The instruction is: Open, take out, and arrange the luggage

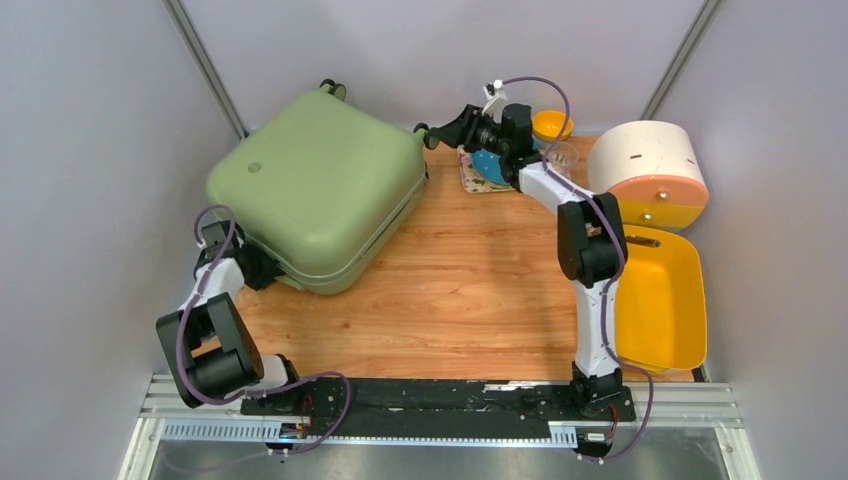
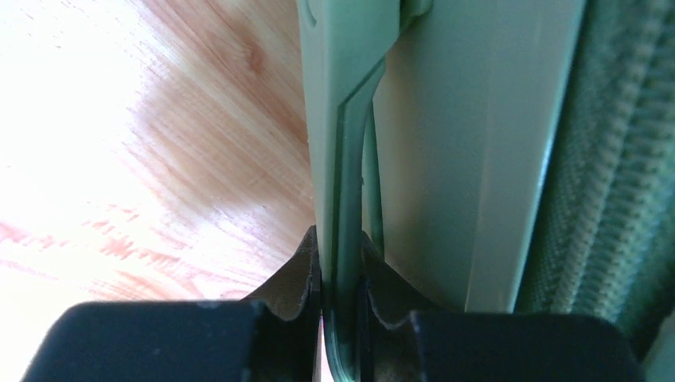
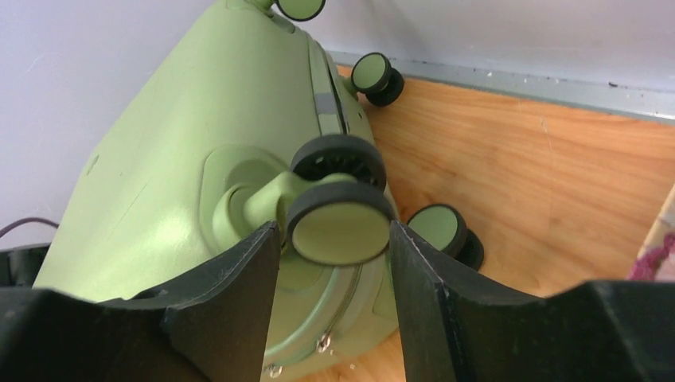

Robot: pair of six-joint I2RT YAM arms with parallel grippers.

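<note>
The sage-green luggage point(image 1: 320, 185) lies flat and closed at the table's back left, its wheels toward the back wall. My left gripper point(image 1: 262, 268) sits at its near left edge. In the left wrist view that gripper point(image 2: 342, 270) is shut on the thin green side handle point(image 2: 344, 159), pinching it between both pads. My right gripper point(image 1: 425, 132) reaches the case's far right corner. The right wrist view shows it point(image 3: 333, 231) open around a black-rimmed wheel point(image 3: 341, 232) of the luggage point(image 3: 175, 159), a finger on each side. Zip pulls point(image 3: 322, 344) hang below.
A round cream-and-orange drawer box point(image 1: 650, 170) stands at the back right, with a yellow tray point(image 1: 690, 300) in front of it. Behind the right arm are an orange bowl point(image 1: 551, 124), a clear cup point(image 1: 562, 157) and a blue item on a patterned mat point(image 1: 470, 178). Walls close in on three sides.
</note>
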